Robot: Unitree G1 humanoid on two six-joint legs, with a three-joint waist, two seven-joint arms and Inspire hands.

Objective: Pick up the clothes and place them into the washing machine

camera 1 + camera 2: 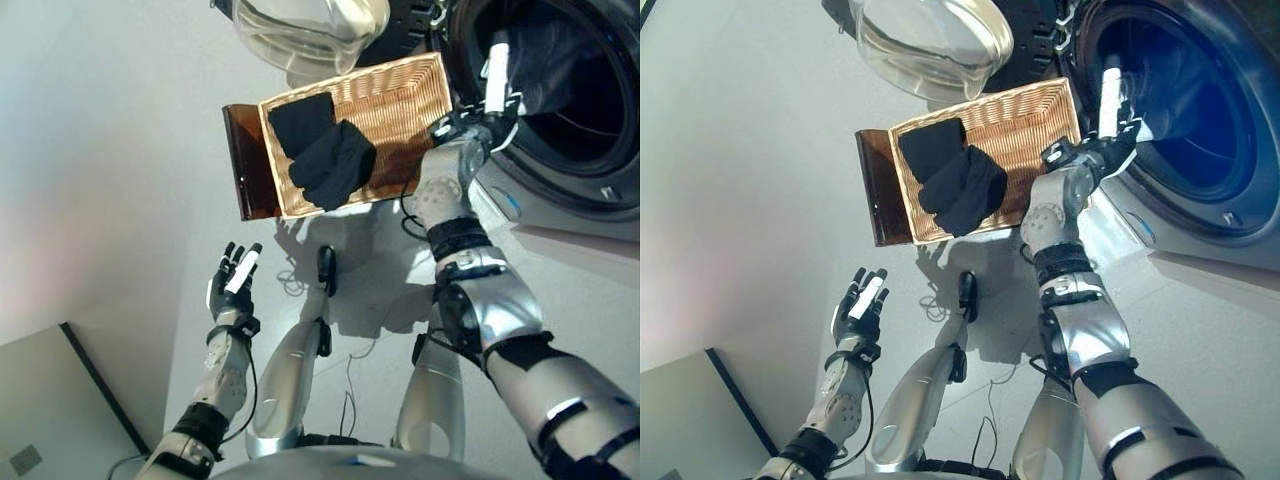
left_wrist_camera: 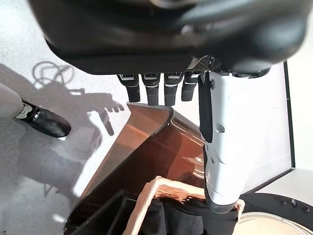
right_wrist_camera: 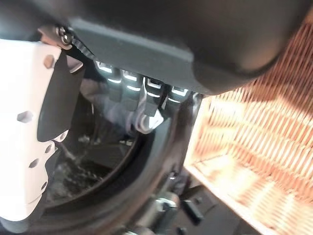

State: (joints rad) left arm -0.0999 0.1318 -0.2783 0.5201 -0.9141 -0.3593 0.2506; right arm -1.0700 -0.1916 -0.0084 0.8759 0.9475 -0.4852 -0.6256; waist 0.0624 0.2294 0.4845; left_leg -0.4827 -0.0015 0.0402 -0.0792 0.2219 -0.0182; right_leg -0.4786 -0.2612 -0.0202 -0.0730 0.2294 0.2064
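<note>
A shallow wicker basket rests on a low dark brown box beside the washing machine. Black clothes lie in the basket's left half. My right hand is at the rim of the open drum, its fingers straight and its white-covered thumb pointing inward. A dark cloth lies inside the drum just past the hand. The right wrist view shows the fingers loose over the drum, with the basket beside them. My left hand is open and empty, low above the floor, well short of the box.
The machine's round glass door stands open above the basket's far edge. A pale grey panel lies at the lower left. The pale floor stretches left of the box.
</note>
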